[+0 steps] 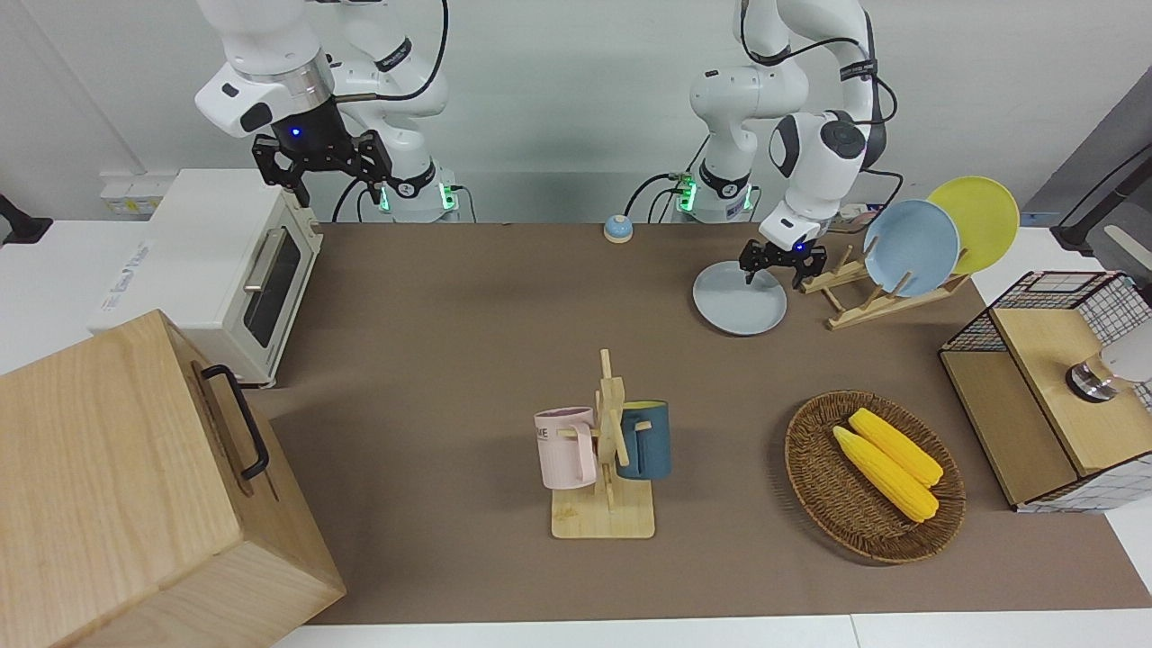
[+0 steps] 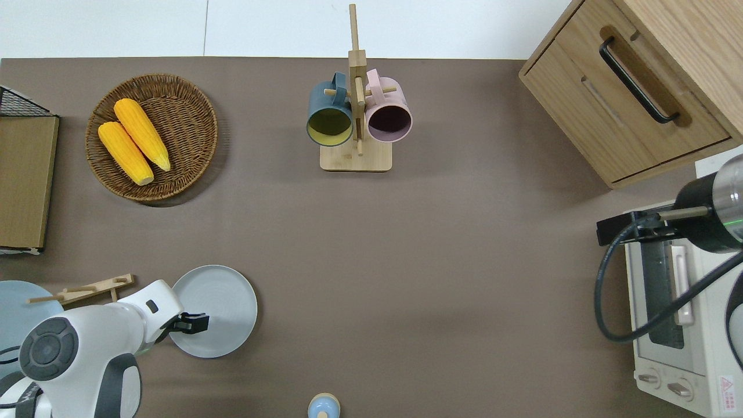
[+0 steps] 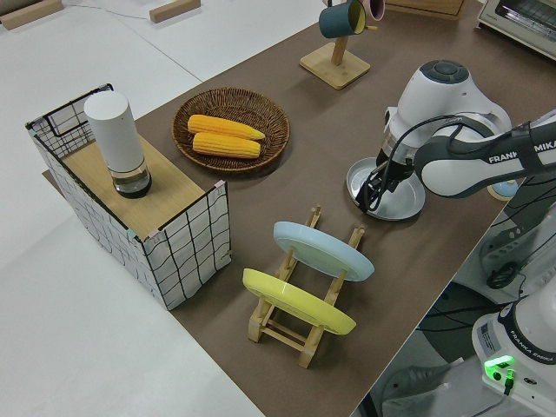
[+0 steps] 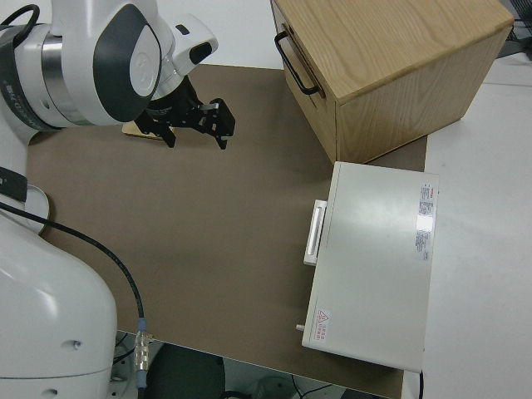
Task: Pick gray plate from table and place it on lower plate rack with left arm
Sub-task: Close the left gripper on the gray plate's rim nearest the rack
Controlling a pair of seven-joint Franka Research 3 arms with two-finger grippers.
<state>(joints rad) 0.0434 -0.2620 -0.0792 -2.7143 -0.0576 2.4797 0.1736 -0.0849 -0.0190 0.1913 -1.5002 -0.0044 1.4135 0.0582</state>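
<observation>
The gray plate [image 1: 733,304] [image 2: 223,302] [image 3: 401,198] lies flat on the table [image 1: 468,297], beside the low end of the light-wood plate rack [image 1: 850,310] [image 2: 87,288] [image 3: 300,334]. My left gripper [image 1: 772,273] [image 2: 196,323] [image 3: 373,193] is open and points down, low over the plate's edge nearest the rack. Nothing is between its fingers. A sky-blue plate [image 1: 911,247] and a yellow plate [image 1: 976,220] stand in the rack's upper slots, and the lower pegs hold nothing. My right gripper [image 1: 322,166] [image 4: 195,123] is open on the parked arm.
A mug stand [image 1: 605,450] with a pink and a blue mug stands mid-table. A wicker basket [image 1: 814,468] with two corn cobs and a wire crate [image 1: 1044,396] are toward the left arm's end. A toaster oven [image 1: 216,270], a wooden cabinet [image 1: 135,486] and a small bell [image 1: 617,229] are also here.
</observation>
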